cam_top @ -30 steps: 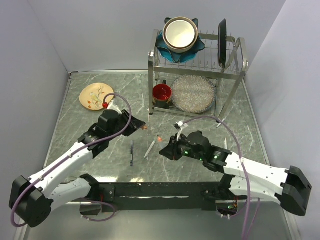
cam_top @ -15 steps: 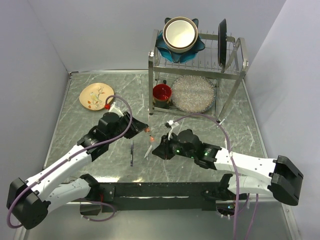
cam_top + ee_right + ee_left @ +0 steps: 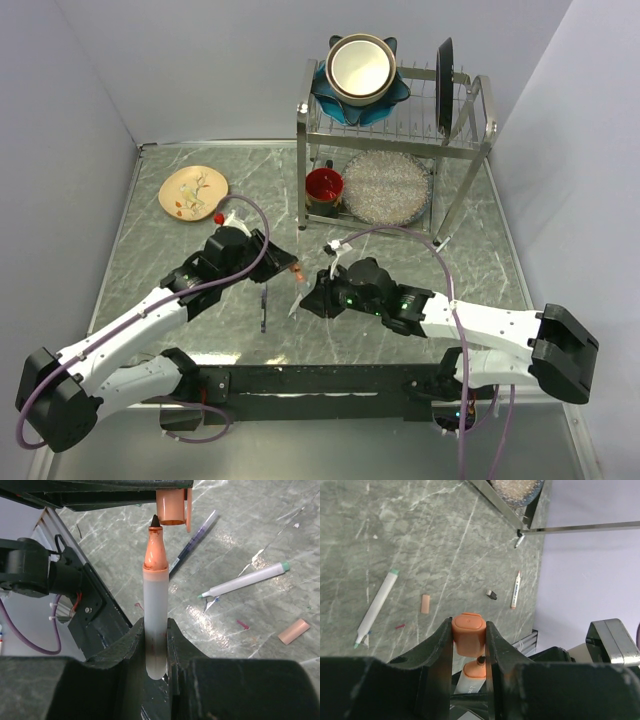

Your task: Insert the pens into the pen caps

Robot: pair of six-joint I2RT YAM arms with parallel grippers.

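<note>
Overhead view, wrist close-ups; common orange cap (image 3: 468, 630)

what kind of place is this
Most likely a robot lab test cell dressed as a kitchen counter: plain walls box in a marble-look table, a left arm and a right arm are bolted at its near edge, and a metal dish rack holds bowls and plates.

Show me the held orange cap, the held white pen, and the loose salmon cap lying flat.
orange plastic pen cap (image 3: 468, 626): left wrist view, closed end face.
white marker pen with orange neck (image 3: 155, 605): right wrist view, mid-barrel.
loose salmon cap (image 3: 425, 604): left wrist view, centre.
</note>
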